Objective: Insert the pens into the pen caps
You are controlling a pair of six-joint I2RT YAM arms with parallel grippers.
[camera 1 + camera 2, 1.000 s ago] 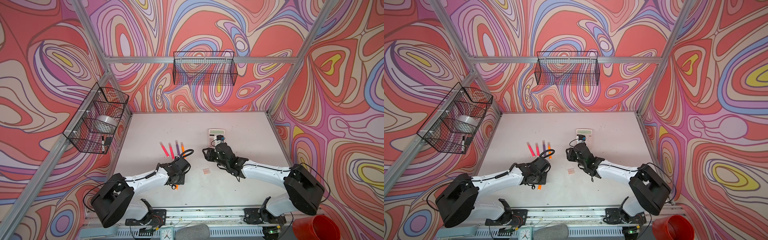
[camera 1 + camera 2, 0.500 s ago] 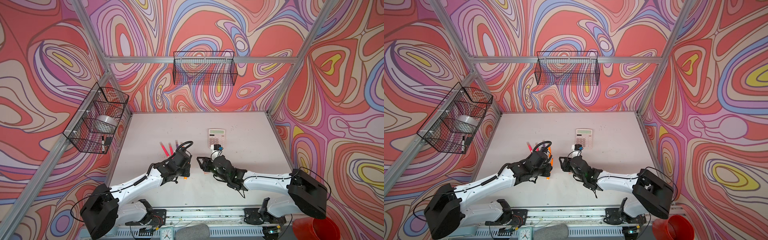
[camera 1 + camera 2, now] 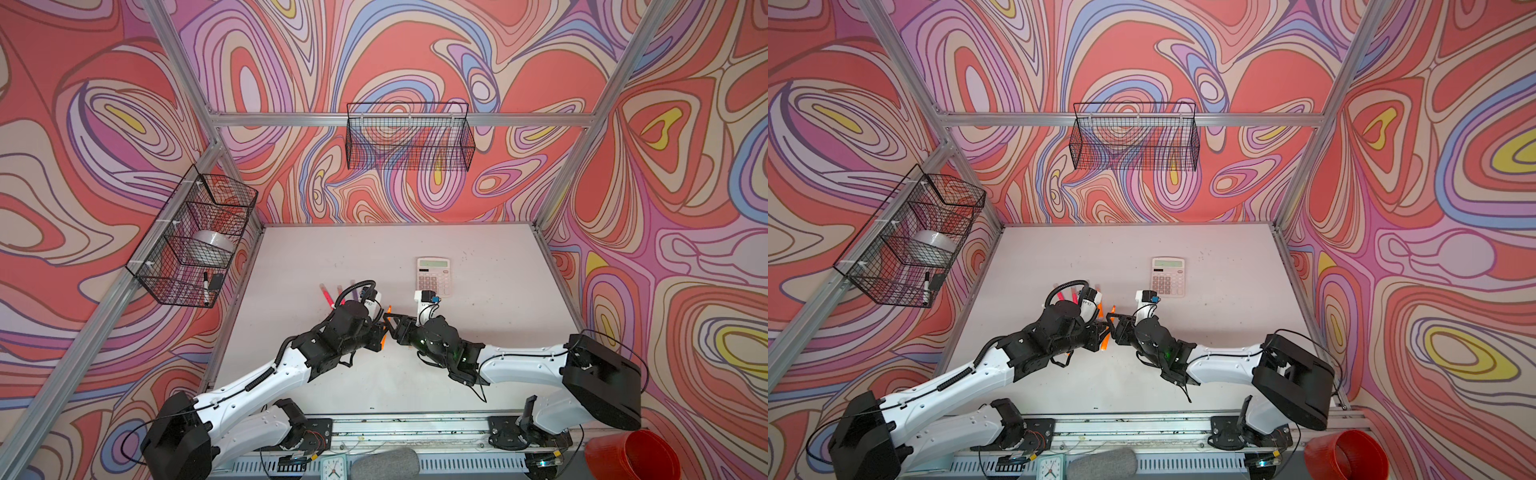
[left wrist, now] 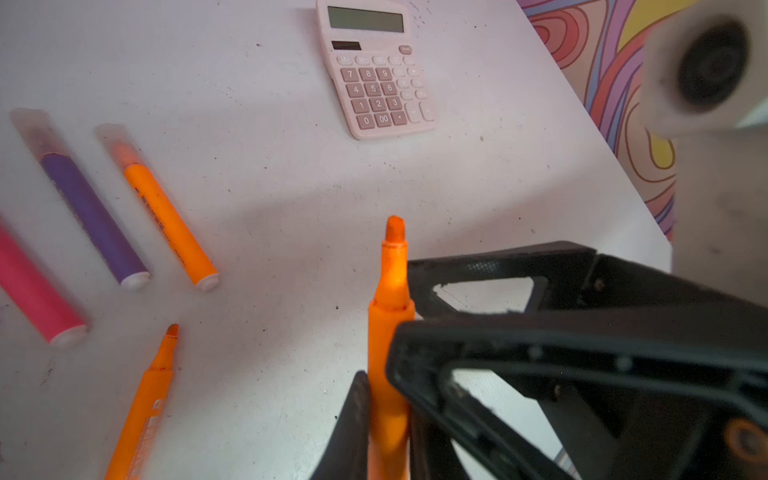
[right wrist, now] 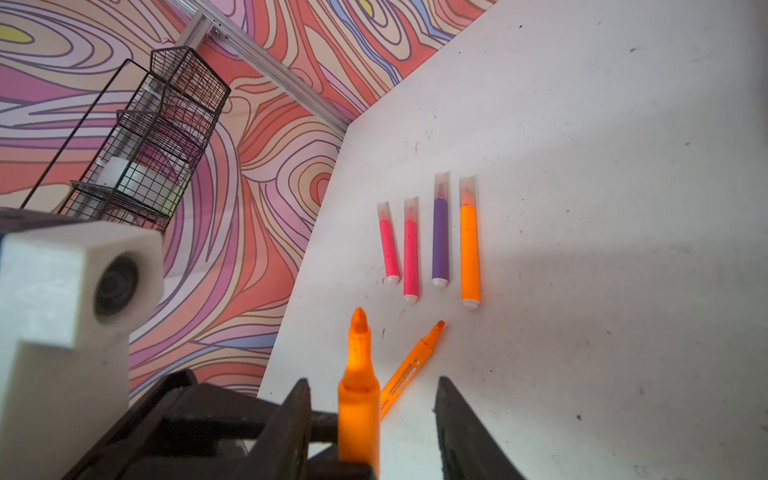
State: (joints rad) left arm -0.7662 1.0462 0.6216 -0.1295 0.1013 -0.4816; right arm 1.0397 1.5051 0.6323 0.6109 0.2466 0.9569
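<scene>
At the bottom middle of the left wrist view, the left gripper is clenched on the barrel of an orange pen. It holds the pen upright with the bare tip up, likely so a cap can slide straight on. The right gripper straddles that barrel with its jaws apart, a gap on each side, grasping nothing visible; it looks set for a handover. Just beyond, a 2nd uncapped orange pen lies slanted on the table. Farther up, 4 capped pens lie in a tidy row, wearing pale caps, parked clear of the work. No loose cap shows. A calculator sits farthest.
</scene>
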